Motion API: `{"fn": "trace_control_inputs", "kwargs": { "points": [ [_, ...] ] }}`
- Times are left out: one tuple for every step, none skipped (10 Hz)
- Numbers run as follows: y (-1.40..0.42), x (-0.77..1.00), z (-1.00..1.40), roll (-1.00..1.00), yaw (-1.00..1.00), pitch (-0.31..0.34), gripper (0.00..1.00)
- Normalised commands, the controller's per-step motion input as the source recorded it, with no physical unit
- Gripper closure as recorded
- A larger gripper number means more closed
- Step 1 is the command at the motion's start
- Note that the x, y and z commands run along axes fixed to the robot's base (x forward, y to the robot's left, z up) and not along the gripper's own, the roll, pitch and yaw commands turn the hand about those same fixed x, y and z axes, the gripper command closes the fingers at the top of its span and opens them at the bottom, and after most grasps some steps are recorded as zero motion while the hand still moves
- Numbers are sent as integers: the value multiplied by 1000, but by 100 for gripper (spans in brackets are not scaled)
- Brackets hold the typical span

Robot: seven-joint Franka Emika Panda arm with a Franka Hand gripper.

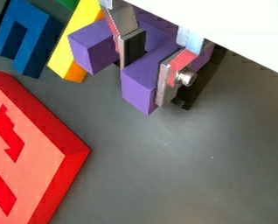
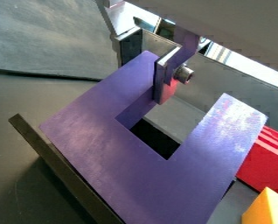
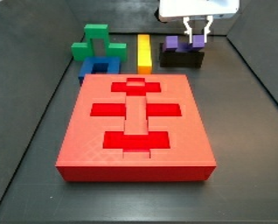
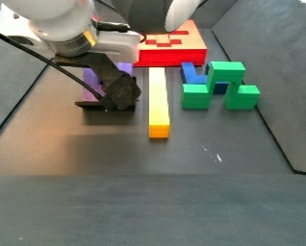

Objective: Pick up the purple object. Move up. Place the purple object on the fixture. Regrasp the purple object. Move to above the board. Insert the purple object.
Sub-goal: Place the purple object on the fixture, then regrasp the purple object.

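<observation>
The purple object [image 2: 129, 131] fills a wrist view closest to the lens, its slot open between two broad prongs, and one of my silver fingers [image 2: 167, 74] presses its prong. In a wrist view my gripper [image 1: 151, 57] is clamped across one prong of the purple object [image 1: 139, 87], with the board [image 1: 31, 144] off to the side. In a side view my gripper [image 3: 198, 33] sits at the table's far edge, holding the purple object [image 3: 177, 42] on the fixture [image 3: 184, 59], beyond the board [image 3: 135, 127]. In a side view the fixture [image 4: 114, 96] stands beside the yellow bar [image 4: 157, 99].
</observation>
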Motion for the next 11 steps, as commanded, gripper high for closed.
{"fn": "trace_control_inputs", "kwargs": {
  "points": [
    [0, -46, 0, 54, 0, 29, 100],
    [0, -3, 0, 29, -11, 23, 100],
    [0, 0, 0, 0, 0, 0, 100],
    [0, 0, 0, 0, 0, 0, 0],
    [-69, 3, 0, 77, 3, 0, 0],
    [0, 189, 166, 191, 97, 71, 0],
    [0, 120, 529, 9, 40, -17, 0],
    [0, 11, 777, 57, 0, -66, 0],
    [-9, 0, 686, 274, 6, -71, 0],
    [-177, -83, 506, 700, 69, 0, 0],
    [-291, 0, 343, 1000, 197, 46, 0]
  ]
}}
